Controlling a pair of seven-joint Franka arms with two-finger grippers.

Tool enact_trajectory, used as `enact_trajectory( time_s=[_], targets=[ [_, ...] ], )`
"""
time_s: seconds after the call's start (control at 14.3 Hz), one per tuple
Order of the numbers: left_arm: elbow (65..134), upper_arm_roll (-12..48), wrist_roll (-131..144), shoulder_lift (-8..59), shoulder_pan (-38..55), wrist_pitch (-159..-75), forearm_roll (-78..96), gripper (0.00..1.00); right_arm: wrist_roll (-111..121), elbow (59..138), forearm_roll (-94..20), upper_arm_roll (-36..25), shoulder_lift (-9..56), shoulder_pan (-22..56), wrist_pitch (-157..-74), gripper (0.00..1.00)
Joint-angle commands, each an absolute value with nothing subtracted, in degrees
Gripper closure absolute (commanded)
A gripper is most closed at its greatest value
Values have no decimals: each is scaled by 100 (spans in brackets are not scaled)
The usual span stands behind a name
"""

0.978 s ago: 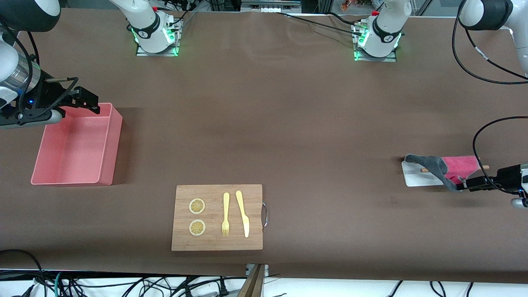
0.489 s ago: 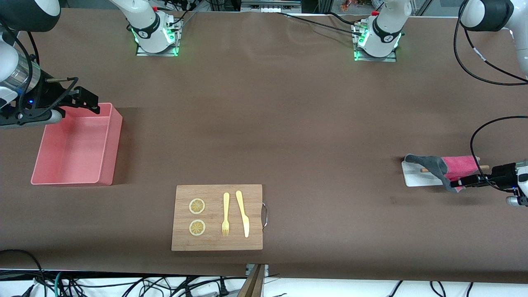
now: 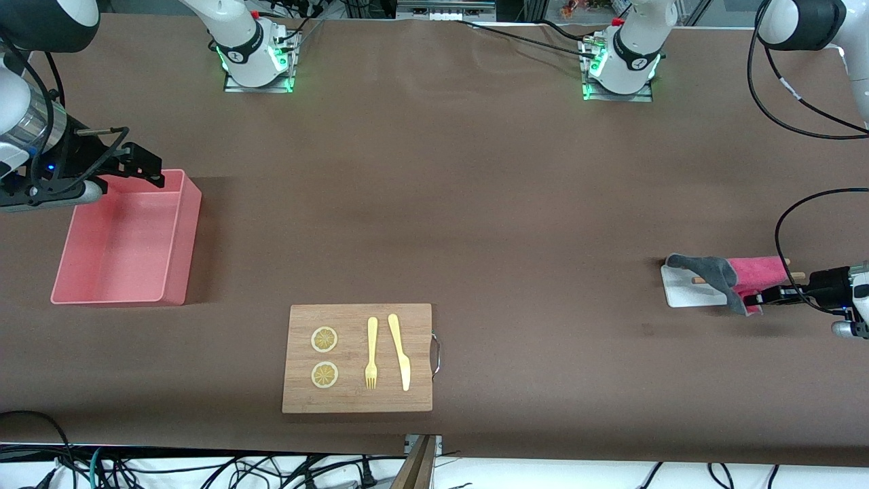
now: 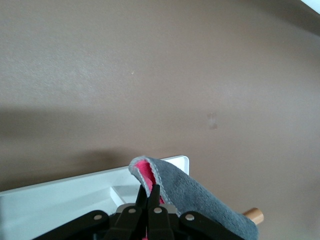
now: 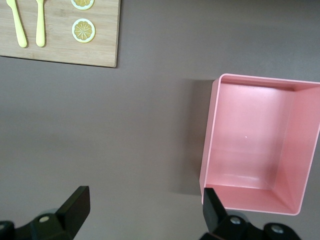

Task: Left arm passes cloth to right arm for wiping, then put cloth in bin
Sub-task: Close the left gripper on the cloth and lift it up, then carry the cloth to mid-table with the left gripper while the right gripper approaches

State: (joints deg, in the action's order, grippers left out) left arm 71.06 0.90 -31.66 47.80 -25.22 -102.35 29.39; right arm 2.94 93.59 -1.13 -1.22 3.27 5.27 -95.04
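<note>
The cloth (image 3: pixel 736 273), magenta-pink on one face and dark grey on the other, lies draped over a small white tray (image 3: pixel 681 296) at the left arm's end of the table. My left gripper (image 3: pixel 753 299) is low at the cloth's edge and shut on a fold of it; in the left wrist view the left gripper (image 4: pixel 149 192) pinches the cloth (image 4: pixel 200 192). My right gripper (image 3: pixel 146 170) waits open above the rim of the salmon-pink bin (image 3: pixel 187 231), nothing in it. The right wrist view shows the right gripper (image 5: pixel 145 200) wide open beside the bin (image 5: pixel 295 140).
A wooden stick (image 3: pixel 699 279) lies on the white tray (image 4: pixel 60 200) under the cloth, its tip (image 4: pixel 254 216) poking out. A wooden cutting board (image 3: pixel 356 401) near the front camera carries a yellow fork (image 3: pixel 371 353), a knife (image 3: pixel 400 350) and two lemon slices (image 3: pixel 324 339).
The left gripper's fingers have shut on the cloth's edge, bunching it slightly. The right arm has not moved.
</note>
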Motion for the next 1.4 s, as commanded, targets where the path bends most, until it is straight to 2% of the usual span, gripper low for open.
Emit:
enact_trajectory(
  time_s=[0.0,0.35,0.63,1.12,1.33],
  targets=[
    [7066,88,-3261,4711,-2549,-10081,3015,100,325,9237,-105,-79,360,466,-9448,0],
    [6804,105,-3252,4413,-2365,-10064,2491,100,325,9237,-105,-79,360,466,-9457,0],
    [6723,150,-3208,3571,-1795,-9959,1119,100,325,9237,-105,-79,360,466,-9457,0],
    [6697,176,-2174,2234,-1022,-7246,861,100,325,9237,-105,-79,360,475,-9457,0],
    [6688,176,-1058,1952,-205,-6611,861,100,325,9237,-105,-79,360,475,-9440,0]
  ],
)
